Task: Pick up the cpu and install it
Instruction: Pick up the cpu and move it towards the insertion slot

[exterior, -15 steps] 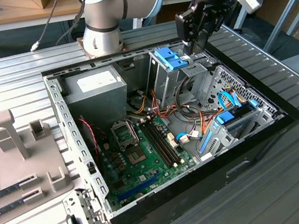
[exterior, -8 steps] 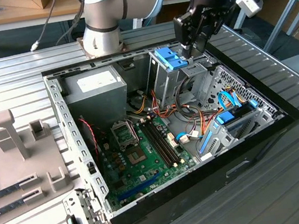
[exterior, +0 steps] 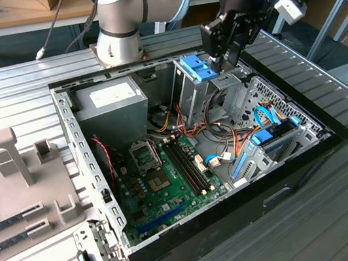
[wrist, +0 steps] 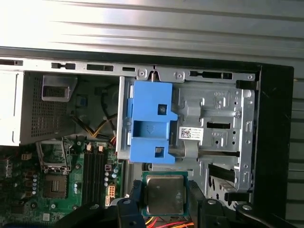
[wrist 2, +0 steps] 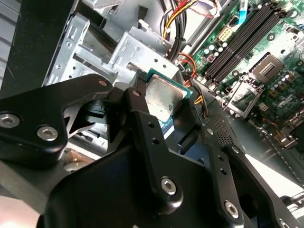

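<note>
**Gripper [wrist 2: 166, 93] clenched on the cpu above the drive cage**

Black fingers [wrist 2: 142, 124] sit closest to the lens in the second wrist view. They grasp the cpu [wrist 2: 161, 102] by two opposite edges, with its dull metal top facing the camera and a thin green rim showing around it. Behind it are the metal drive cage [wrist 2: 128, 50] and a bundle of coloured cables [wrist 2: 178, 16]. The green motherboard [wrist 2: 285, 47] is well off to one side.

In the first wrist view the cpu is again held between the fingers, just beside the edge of the drive cage and near the blue bracket [wrist: 147, 121]. The socket [wrist: 52, 154] is well apart from it, next to the memory sticks [wrist: 92, 168].

In the exterior view the gripper hangs over the far corner of the open computer case [exterior: 197, 236], above the drive cage. The socket lies lower down, towards the exterior view's left, near the grey power supply [exterior: 107, 108].

The main risks, as I judge them:
- **Slipping:** the grip is only on thin edges, so a knock against the cage or a cable could tilt the cpu or shake it loose.
- **Falling:** a dropped cpu would land among the cables or on the board.
- **Bad seating:** if it reaches the socket turned the wrong way or not level, pressing down could bend the contacts.
- **Socket cover:** I cannot tell from these views whether it stands fully open.
</note>
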